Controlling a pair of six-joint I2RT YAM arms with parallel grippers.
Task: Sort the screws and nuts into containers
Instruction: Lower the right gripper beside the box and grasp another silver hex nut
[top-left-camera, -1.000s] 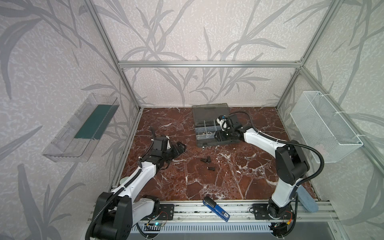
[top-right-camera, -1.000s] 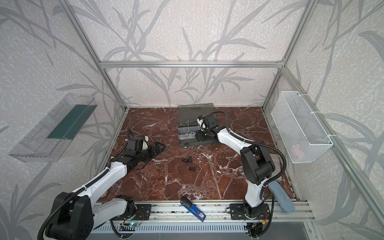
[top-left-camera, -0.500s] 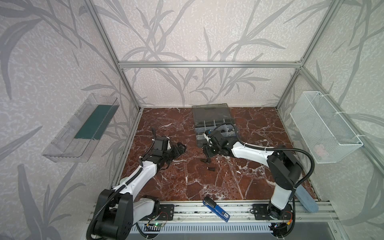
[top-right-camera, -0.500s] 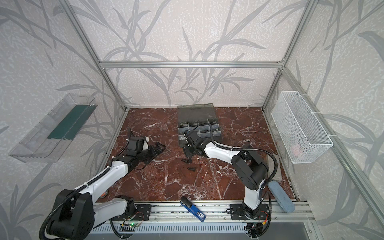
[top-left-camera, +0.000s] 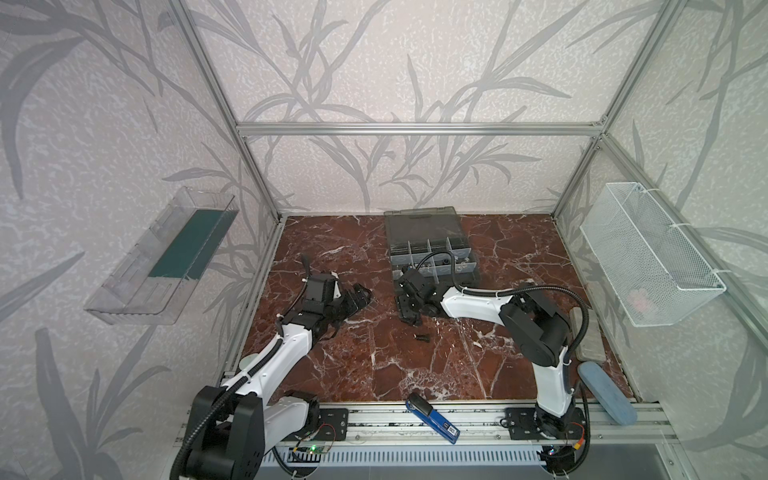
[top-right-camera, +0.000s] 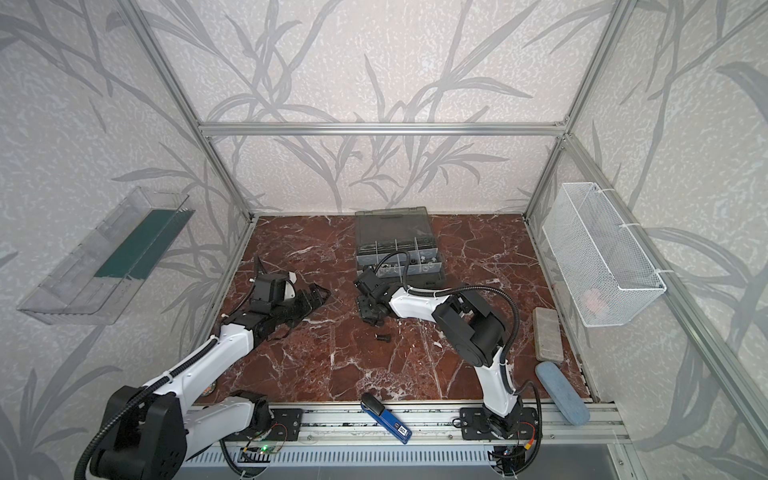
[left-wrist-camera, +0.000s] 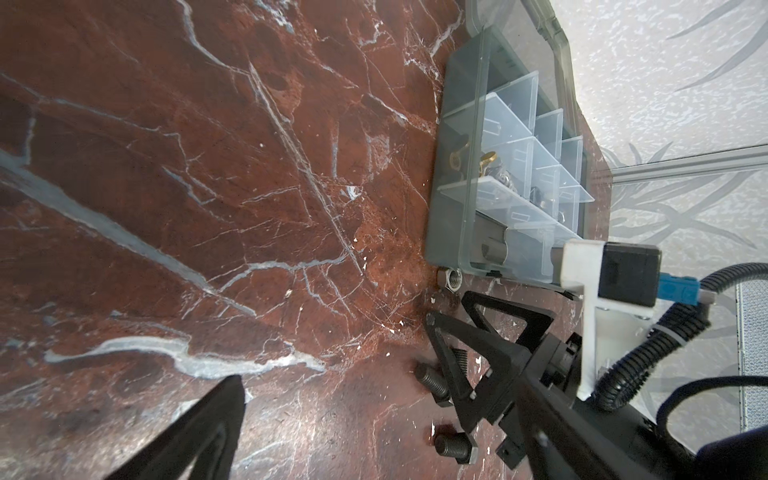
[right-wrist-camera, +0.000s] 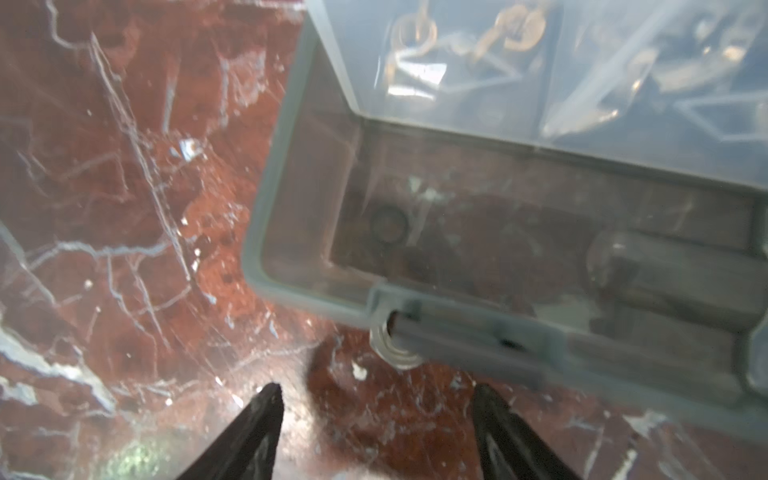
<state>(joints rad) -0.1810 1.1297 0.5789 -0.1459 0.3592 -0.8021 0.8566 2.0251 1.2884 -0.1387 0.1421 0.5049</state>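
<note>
Standing at the middle of the worktop's (top-left-camera: 332, 249) far edge, the grey organiser case (top-left-camera: 432, 249) lies open, its smoky lid (top-left-camera: 419, 224) folded back towards the wall. Pale dividers split it into containers (left-wrist-camera: 511, 124). In the left wrist view one holds brass-coloured pieces (left-wrist-camera: 488, 158), its neighbour holds shiny nuts (left-wrist-camera: 505, 179), and a further one holds dark pieces too small to name. One silver nut (right-wrist-camera: 395, 351) sits on the worktop against the case's front-left corner, by the latch. The right gripper (right-wrist-camera: 376, 399) hangs just before it, jaws spread with nothing between them. Dark screws (left-wrist-camera: 432, 380) lie just frontward of that gripper. The left gripper (top-left-camera: 362, 296), spread wide, hovers nearer the left edge.
</note>
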